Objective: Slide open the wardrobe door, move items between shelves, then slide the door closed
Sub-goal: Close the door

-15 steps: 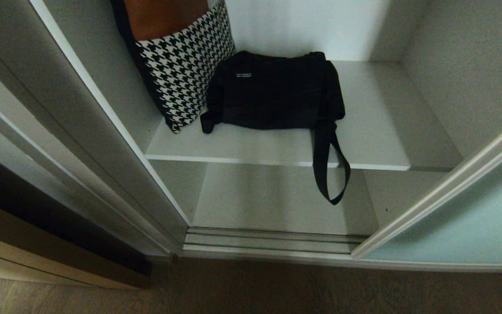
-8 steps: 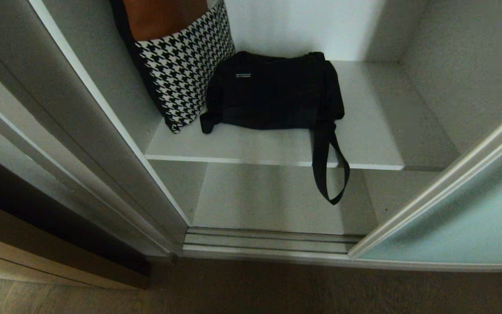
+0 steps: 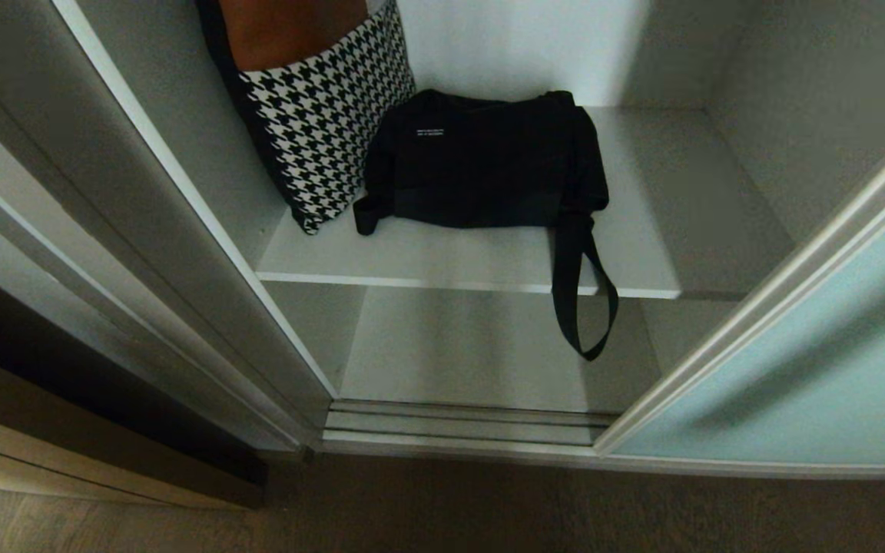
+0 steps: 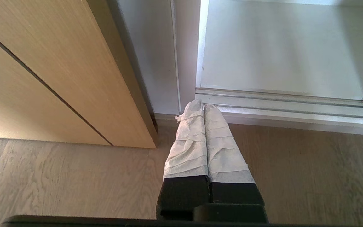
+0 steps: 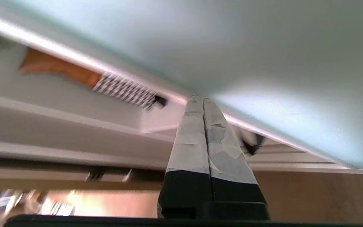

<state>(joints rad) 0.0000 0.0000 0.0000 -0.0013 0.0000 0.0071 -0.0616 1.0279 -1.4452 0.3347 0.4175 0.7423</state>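
Observation:
The black fabric bag (image 3: 485,161) lies on the upper white-grey shelf (image 3: 450,265), and its strap (image 3: 582,296) hangs over the shelf's front edge. A lower shelf (image 3: 481,349) shows beneath. The frosted blue-green sliding door (image 3: 811,376) stands at the right, partly across the opening. In the right wrist view my right gripper (image 5: 200,100) is shut, its tips against the sliding door (image 5: 232,47) near its silver frame edge. My left gripper (image 4: 202,105) is shut and parked low over the floor by the bottom track. Neither gripper shows in the head view.
A houndstooth and brown bag (image 3: 319,100) leans against the wardrobe's left wall beside the black bag. The bottom track (image 3: 465,426) runs along the wardrobe's front. A light wood panel (image 4: 52,72) stands left of the wardrobe on the wood floor (image 4: 74,183).
The sliding door's frame edge has moved leftward across the opening, covering more of the shelves' right ends. The bag and its strap have not moved.

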